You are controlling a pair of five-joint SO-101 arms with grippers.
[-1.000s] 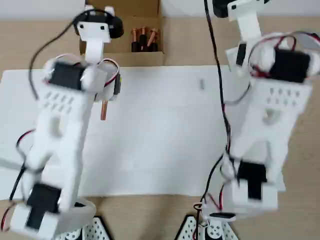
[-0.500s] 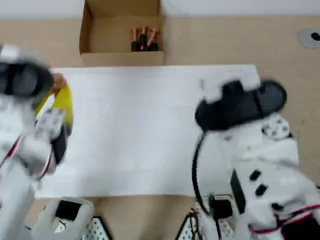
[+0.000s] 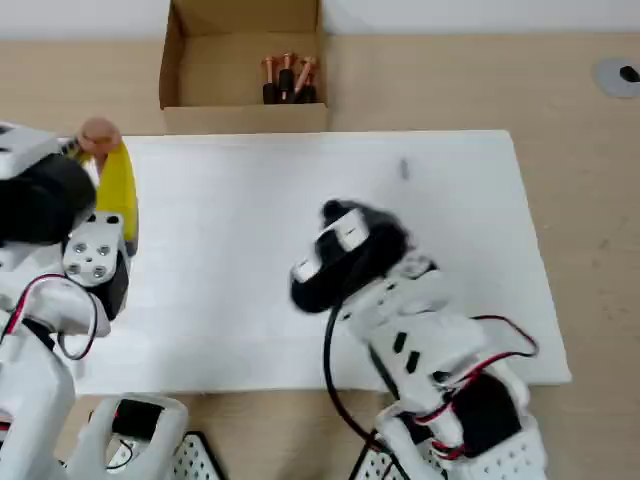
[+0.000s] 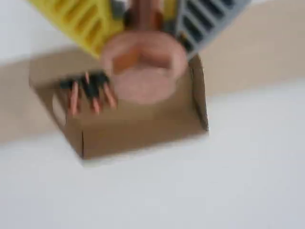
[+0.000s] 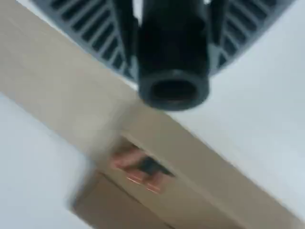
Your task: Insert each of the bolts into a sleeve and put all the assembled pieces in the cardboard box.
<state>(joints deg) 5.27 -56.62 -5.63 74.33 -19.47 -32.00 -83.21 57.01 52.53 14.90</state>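
Bolt (image 4: 145, 67) gripped in left claw (image 4: 145, 24), nine o'clock; black sleeve (image 5: 174, 71) gripped in right claw (image 5: 174, 28); cardboard box (image 3: 245, 118) at twelve o'clock.

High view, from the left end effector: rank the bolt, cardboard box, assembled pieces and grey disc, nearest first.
1. bolt, held in the left end effector.
2. cardboard box, just beyond it.
3. assembled pieces, inside the box's right half.
4. grey disc, table's far right.
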